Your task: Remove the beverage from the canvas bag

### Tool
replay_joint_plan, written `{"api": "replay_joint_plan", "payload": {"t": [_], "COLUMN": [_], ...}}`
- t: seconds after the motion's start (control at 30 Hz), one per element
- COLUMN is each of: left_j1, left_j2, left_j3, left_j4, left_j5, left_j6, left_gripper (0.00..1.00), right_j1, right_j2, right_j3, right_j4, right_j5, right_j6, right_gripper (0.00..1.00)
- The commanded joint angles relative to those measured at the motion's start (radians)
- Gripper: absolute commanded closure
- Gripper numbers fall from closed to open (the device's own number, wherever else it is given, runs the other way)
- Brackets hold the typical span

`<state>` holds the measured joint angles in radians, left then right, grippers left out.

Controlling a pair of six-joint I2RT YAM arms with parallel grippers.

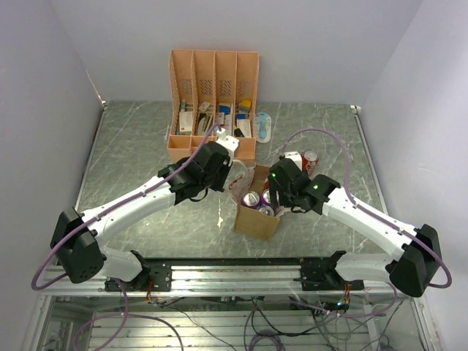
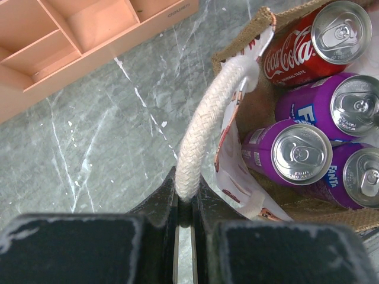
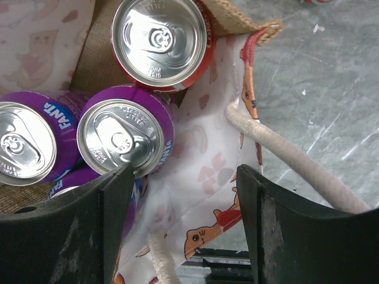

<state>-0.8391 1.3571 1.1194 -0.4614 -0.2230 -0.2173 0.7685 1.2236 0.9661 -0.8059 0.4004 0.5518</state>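
The tan canvas bag stands open at the table's front centre, holding purple Fanta cans and a red cola can. My left gripper is shut on the bag's whitish rope handle, left of the bag. My right gripper is open over the bag's right rim, one finger by a purple Fanta can, the other outside the printed lining. A second rope handle loops beside it. A red can stands behind in the bag.
A salmon-pink slotted organizer with small items stands at the back. A red cola can stands on the table right of the bag. A light-blue object lies beside the organizer.
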Motion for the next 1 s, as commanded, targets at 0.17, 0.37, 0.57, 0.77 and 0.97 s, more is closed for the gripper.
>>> {"api": "replay_joint_plan", "payload": {"t": [0.17,0.37,0.57,0.77,0.97], "left_j1": [0.012,0.012,0.012,0.013,0.012], "left_j2": [-0.001,0.001,0.011,0.005,0.008], "left_j3": [0.039,0.04,0.042,0.042,0.045], "left_j4": [-0.007,-0.008,-0.011,-0.009,-0.009], "left_j5": [-0.012,-0.013,-0.009,-0.015,-0.006], "left_j6": [0.015,0.016,0.018,0.02,0.021], "left_gripper": [0.93,0.93,0.93,0.93,0.93], "right_j1": [0.003,0.003,0.004,0.003,-0.006], "right_j2": [-0.029,-0.016,0.102,0.206,0.235], "right_j3": [0.029,0.092,0.165,0.217,0.175], "right_j4": [0.035,0.128,0.176,0.057,0.098], "right_j5": [-0.054,-0.026,0.028,0.239,0.255], "right_j6": [-0.013,0.01,0.063,0.223,0.25], "right_gripper": [0.3,0.3,0.28,0.28,0.26]}}
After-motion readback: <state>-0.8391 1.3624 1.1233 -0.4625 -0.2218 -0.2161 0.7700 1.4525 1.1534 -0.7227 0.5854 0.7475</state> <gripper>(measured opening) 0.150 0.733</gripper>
